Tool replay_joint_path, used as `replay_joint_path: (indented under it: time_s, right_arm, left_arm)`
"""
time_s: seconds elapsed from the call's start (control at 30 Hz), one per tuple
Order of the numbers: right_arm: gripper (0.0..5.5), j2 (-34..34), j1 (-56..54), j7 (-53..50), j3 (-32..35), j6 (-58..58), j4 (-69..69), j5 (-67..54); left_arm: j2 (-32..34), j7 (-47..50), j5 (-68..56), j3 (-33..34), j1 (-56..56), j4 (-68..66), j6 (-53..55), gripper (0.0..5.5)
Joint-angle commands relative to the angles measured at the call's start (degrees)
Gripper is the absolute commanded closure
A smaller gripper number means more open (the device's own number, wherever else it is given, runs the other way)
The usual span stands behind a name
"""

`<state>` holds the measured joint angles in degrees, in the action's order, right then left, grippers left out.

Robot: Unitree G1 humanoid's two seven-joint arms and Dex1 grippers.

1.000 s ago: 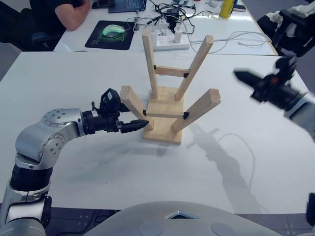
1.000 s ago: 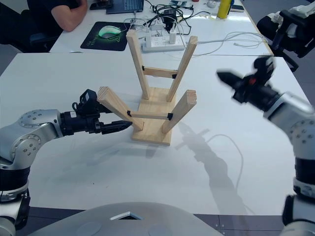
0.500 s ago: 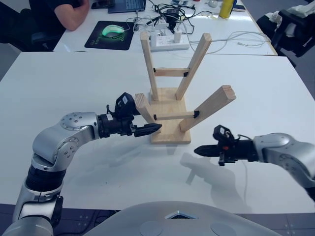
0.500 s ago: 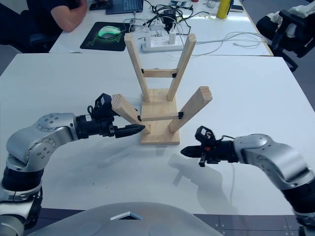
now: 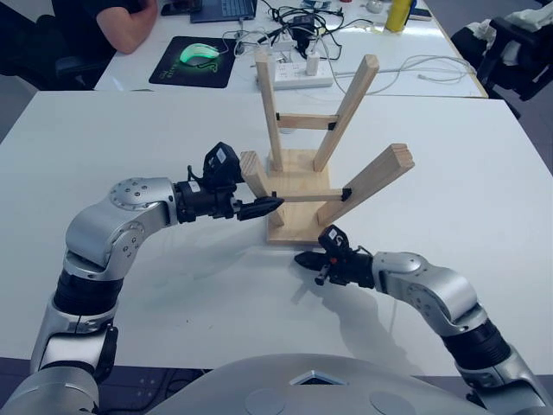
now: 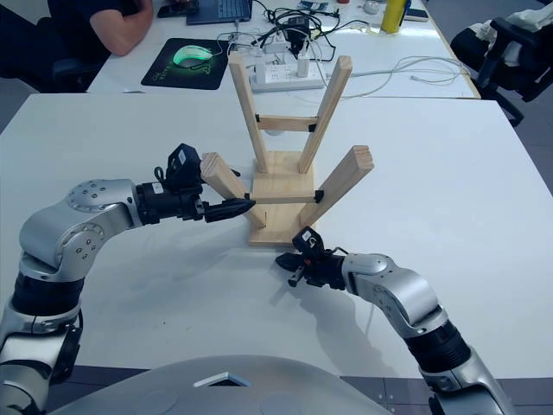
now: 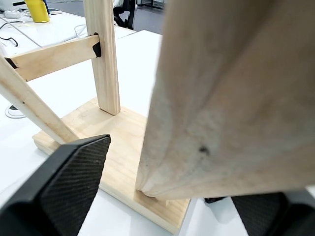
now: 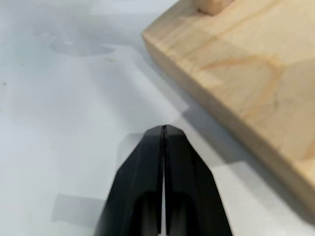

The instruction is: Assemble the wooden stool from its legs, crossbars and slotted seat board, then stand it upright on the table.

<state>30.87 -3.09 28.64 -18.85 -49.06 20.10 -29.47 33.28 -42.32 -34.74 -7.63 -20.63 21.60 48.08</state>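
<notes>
The left gripper [image 5: 270, 206] is set at the near-left leg [image 5: 253, 173] of the upturned stool [image 5: 298, 194], its jaws parted to either side of the leg. A gap is seen beside one pad [image 7: 74, 172], while the other seems to touch. The right gripper [image 5: 300, 258], jaws pressed together, is held low over the surface [image 5: 130, 130], just before the seat board [image 5: 294, 230].

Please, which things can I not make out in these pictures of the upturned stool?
- Left wrist view: the near leg hides whether the left pincer presses it.
- Right wrist view: the seat board is cut off by the edge.
- Eye views: the black pieces at the ends of the crossbar are too small to identify.
</notes>
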Motion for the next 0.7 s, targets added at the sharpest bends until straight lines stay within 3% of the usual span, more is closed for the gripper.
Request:
replay_joint_path:
  time_s: [0.03,0.3,0.53,0.7]
  right_arm:
    - [5.49,-2.08,-2.2,-2.54,1.36,-0.27,-2.32,2.89]
    - [5.49,-6.25,-3.53,-3.3,-0.42,-0.67,-3.39,6.15]
    - [5.49,-9.23,-4.16,-5.08,0.35,0.67,-6.62,9.76]
    - [5.49,-10.02,-5.29,-5.61,2.65,2.35,-8.95,11.18]
  left_arm:
    - [-0.02,-0.04,1.95,-0.66,-1.28,-1.01,-1.31,1.6]
    - [-0.18,0.95,7.26,-1.09,0.03,-3.19,-5.61,1.6]
    - [0.8,6.93,12.73,7.75,5.48,-6.95,-12.75,1.6]
    - [-2.17,10.1,10.75,13.07,9.34,-3.95,-13.89,1.6]
